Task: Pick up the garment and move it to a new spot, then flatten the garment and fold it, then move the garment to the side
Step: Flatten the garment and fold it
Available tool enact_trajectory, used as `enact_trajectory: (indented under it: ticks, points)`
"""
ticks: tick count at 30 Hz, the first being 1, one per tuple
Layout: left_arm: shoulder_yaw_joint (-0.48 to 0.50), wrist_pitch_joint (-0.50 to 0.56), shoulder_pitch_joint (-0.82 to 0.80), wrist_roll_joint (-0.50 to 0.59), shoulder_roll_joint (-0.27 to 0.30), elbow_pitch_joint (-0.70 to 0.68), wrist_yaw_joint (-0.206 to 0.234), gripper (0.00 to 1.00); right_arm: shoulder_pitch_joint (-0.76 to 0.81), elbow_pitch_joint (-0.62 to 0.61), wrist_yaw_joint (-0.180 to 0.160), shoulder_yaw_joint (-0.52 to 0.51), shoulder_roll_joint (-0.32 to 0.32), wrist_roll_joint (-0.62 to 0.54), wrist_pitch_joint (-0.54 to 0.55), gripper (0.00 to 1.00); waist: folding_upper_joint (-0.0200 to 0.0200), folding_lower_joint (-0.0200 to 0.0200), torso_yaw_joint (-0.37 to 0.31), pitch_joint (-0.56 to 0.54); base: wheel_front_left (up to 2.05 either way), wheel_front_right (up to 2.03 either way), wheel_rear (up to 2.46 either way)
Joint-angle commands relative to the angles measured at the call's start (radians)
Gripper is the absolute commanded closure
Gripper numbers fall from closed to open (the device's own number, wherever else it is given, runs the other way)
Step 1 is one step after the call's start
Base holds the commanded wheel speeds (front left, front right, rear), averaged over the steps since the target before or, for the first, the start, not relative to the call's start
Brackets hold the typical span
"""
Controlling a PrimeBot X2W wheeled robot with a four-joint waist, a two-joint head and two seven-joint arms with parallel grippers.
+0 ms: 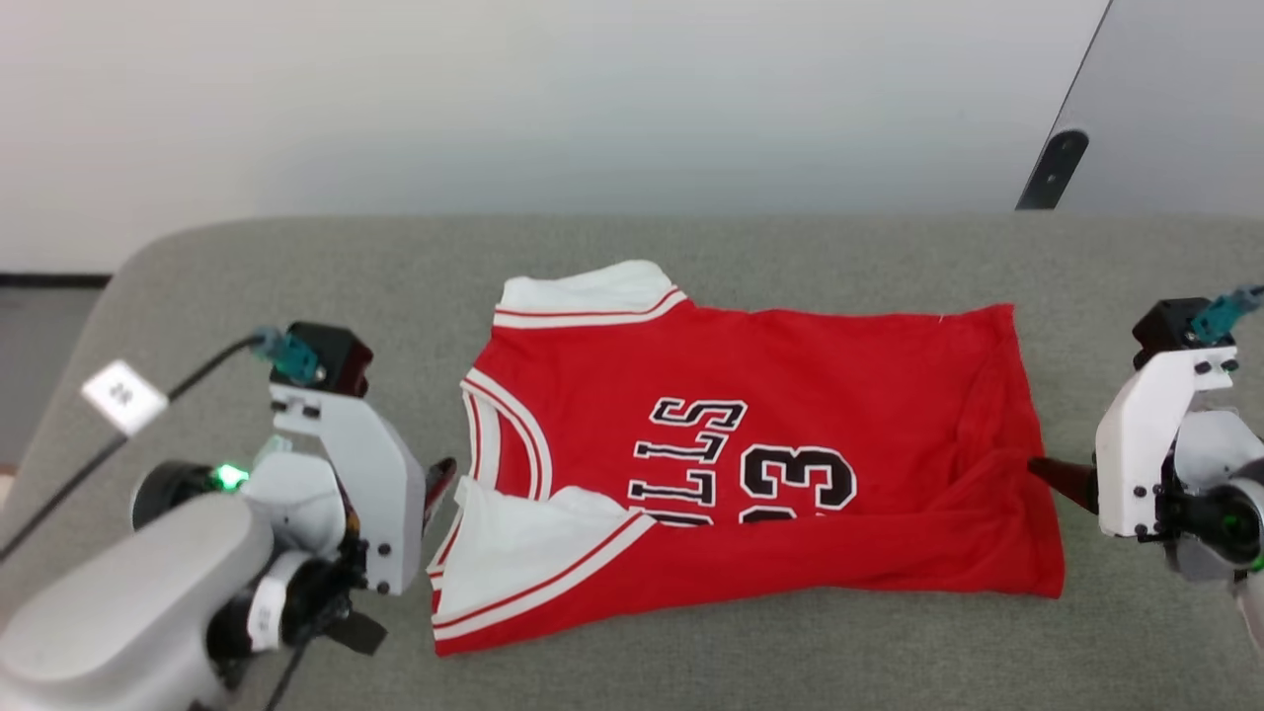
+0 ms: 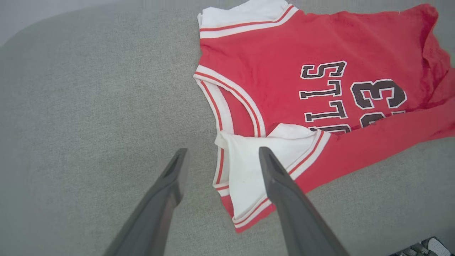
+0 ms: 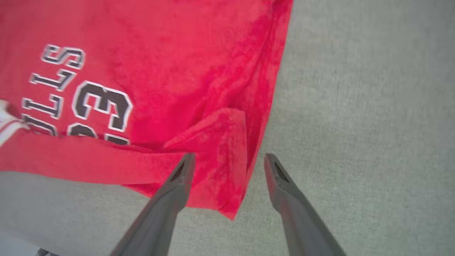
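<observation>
We saw our left gripper (image 2: 220, 153) with fingers spread apart, hovering over the folded white sleeve (image 2: 245, 167). The garment (image 1: 790, 375) lay across the middle of the grey cushion (image 1: 296, 267), its near edge folded up over the lettering. Our right gripper (image 3: 229, 158), fingers likewise parted and gripping nothing, hung above the hem corner (image 3: 227, 177).

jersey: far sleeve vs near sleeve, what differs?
The far sleeve lies flat, sticking out past the jersey's far edge; the near sleeve is folded inward onto the red body. The far sleeve covers no print; the fold at the near sleeve hides part of the black lettering. Both are white with red-white striped trim.
</observation>
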Motion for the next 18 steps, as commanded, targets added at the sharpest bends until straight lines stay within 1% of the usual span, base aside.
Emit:
enact_trajectory:
  ticks: [1, 4, 6, 10, 14, 15, 17, 18]
  points:
    - [0.009, -0.024, 0.022, 0.005, 0.006, -0.010, 0.010, 0.00, 0.027, -0.021, -0.002, -0.011, -0.004, 0.003, -0.026, 0.00, 0.0000, 0.0000, -0.008, -0.033, 0.00, 0.00, 0.00]
    - [0.023, -0.102, 0.078, 0.008, 0.015, -0.046, 0.017, 0.00, 0.098, -0.120, -0.002, -0.013, -0.011, 0.024, -0.129, 0.00, 0.0000, 0.0000, -0.013, -0.048, 0.00, 0.00, 0.00]
    - [0.039, -0.161, 0.115, 0.010, 0.022, -0.070, 0.029, 0.00, 0.142, -0.187, -0.002, -0.002, -0.021, 0.026, -0.212, 0.00, 0.0000, 0.0000, -0.017, -0.052, 0.00, 0.00, 0.00]
    - [0.073, -0.299, 0.190, 0.023, 0.033, -0.122, 0.042, 0.00, 0.227, -0.285, -0.002, 0.007, -0.027, 0.040, -0.389, 0.00, 0.0000, 0.0000, -0.024, -0.055, 0.00, 0.00, 0.00]
    - [0.116, -0.460, 0.267, 0.041, 0.031, -0.162, 0.058, 0.00, 0.300, -0.348, -0.002, 0.006, -0.042, 0.023, -0.576, 0.00, 0.0000, 0.0000, -0.024, -0.058, 0.00, 0.00, 0.00]
    - [0.123, -0.498, 0.287, 0.047, 0.030, -0.171, 0.062, 0.00, 0.315, -0.360, -0.002, 0.008, -0.048, 0.012, -0.618, 0.00, 0.0000, 0.0000, -0.023, -0.058, 0.00, 0.00, 0.00]
    - [0.139, -0.571, 0.326, 0.057, 0.028, -0.187, 0.057, 0.00, 0.347, -0.378, -0.002, 0.003, -0.054, -0.005, -0.693, 0.00, 0.0000, 0.0000, -0.023, -0.059, 0.00, 0.00, 0.00]
    - [0.149, -0.602, 0.347, 0.050, 0.024, -0.192, 0.063, 0.00, 0.364, -0.385, -0.002, 0.000, -0.058, -0.020, -0.726, 0.00, 0.0000, 0.0000, -0.022, -0.059, 0.00, 0.00, 0.00]
